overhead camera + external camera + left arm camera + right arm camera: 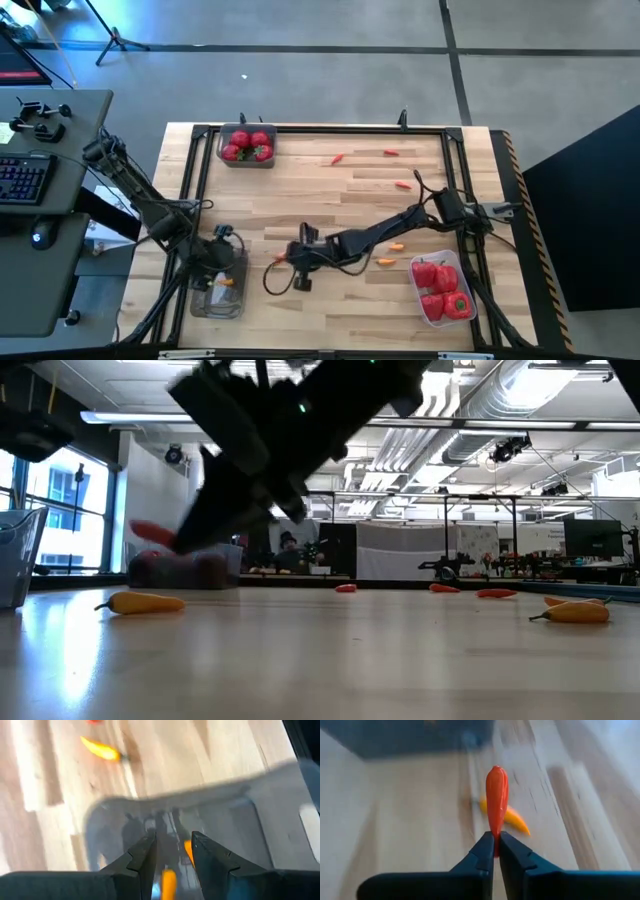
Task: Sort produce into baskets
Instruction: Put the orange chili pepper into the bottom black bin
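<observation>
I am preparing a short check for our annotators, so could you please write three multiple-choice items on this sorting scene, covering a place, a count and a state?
1. Where is the tub of bell peppers?
A. table's right front corner
B. table's back left corner
C. table's centre

2. How many clear tubs are on the table?
A. one
B. three
C. five

3. What is the right gripper doing?
A. hanging open
B. shut on a bell pepper
C. shut on a slim red-orange pepper

Answers: 1 A, the high view shows it there. 2 B, three counted from above. 3 C, right wrist view shows the pinch.
</observation>
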Robot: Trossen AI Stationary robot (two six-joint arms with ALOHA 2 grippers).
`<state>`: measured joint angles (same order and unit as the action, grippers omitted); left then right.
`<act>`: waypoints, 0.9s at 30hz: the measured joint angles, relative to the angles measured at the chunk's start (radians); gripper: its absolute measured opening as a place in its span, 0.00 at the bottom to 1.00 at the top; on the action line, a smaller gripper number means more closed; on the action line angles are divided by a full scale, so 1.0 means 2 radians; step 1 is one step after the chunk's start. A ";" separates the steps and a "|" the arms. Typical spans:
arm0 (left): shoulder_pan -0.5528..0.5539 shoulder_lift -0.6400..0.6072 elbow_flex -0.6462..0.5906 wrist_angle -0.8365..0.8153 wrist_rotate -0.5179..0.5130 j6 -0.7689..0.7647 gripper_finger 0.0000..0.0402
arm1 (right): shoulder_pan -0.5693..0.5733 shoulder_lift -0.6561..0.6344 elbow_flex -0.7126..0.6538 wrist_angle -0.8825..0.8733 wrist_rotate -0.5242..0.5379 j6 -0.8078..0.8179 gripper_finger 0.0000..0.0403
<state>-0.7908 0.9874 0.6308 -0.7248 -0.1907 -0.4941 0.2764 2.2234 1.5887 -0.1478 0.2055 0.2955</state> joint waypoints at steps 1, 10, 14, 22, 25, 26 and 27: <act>0.010 0.000 0.000 0.006 -0.004 0.003 0.27 | 0.005 0.000 0.000 0.016 0.012 0.000 0.03; 0.097 0.002 0.000 0.096 0.021 0.038 0.39 | 0.030 0.000 0.000 0.113 0.068 -0.030 0.01; 0.122 0.013 0.000 0.152 0.042 0.040 0.44 | 0.030 0.000 0.000 0.119 0.086 -0.039 0.00; 0.148 0.058 0.000 0.186 0.040 0.024 0.39 | 0.031 0.001 0.000 0.118 0.076 -0.043 0.00; 0.154 0.064 0.000 0.197 0.038 0.021 0.37 | 0.034 0.001 0.000 0.118 0.077 -0.043 0.00; 0.156 0.063 0.000 0.196 0.037 0.021 0.36 | 0.035 0.001 0.000 0.119 0.079 -0.042 0.00; 0.158 0.063 0.000 0.194 0.037 0.021 0.36 | 0.035 0.000 0.000 0.120 0.079 -0.042 0.00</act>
<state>-0.4741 1.1125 0.6308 -0.3368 -0.1165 -0.4515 0.3458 2.2242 1.5883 0.0916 0.3638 0.2112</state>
